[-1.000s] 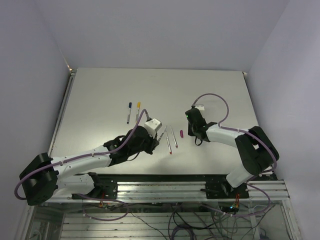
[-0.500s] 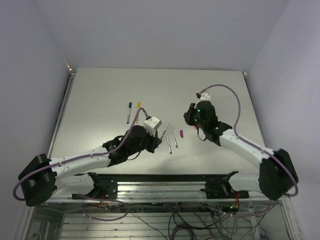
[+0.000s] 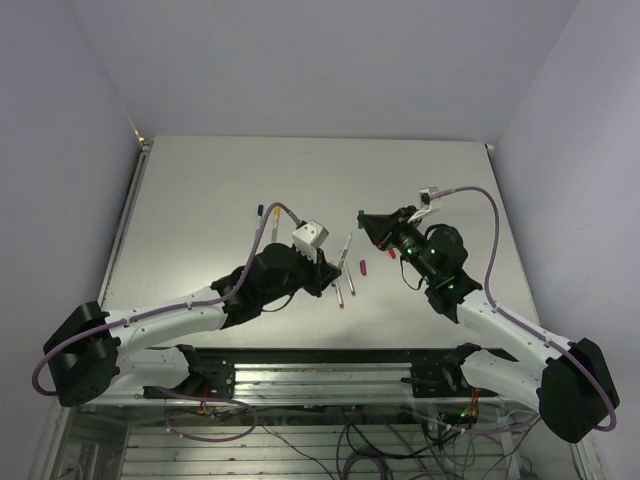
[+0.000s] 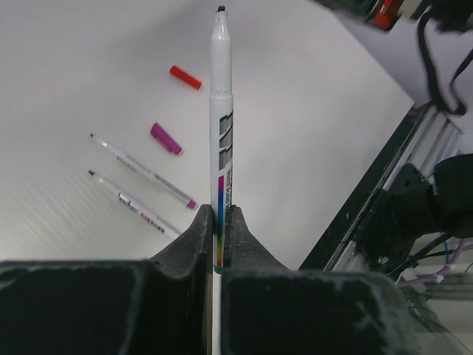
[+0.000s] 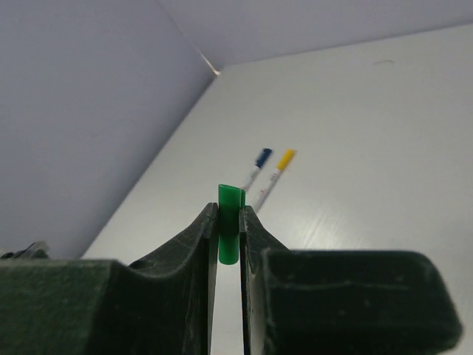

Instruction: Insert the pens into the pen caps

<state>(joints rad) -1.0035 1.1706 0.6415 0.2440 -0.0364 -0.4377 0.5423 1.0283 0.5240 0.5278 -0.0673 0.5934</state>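
My left gripper is shut on a white pen near its back end; the dark tip points away from it. In the top view this gripper holds the pen above the table, aimed toward my right gripper. My right gripper is shut on a green cap, held in the air. Two uncapped pens, a magenta cap and a red cap lie on the table. A blue-capped pen and a yellow-capped pen lie further back.
The white table is bounded by pale walls on the left, back and right. A metal rail with cables runs along its near edge. The loose pens and the magenta cap lie between the two arms.
My right arm has lifted the green cap off the table and turned it left. My left gripper has raised its pen and moved it right toward the right gripper.
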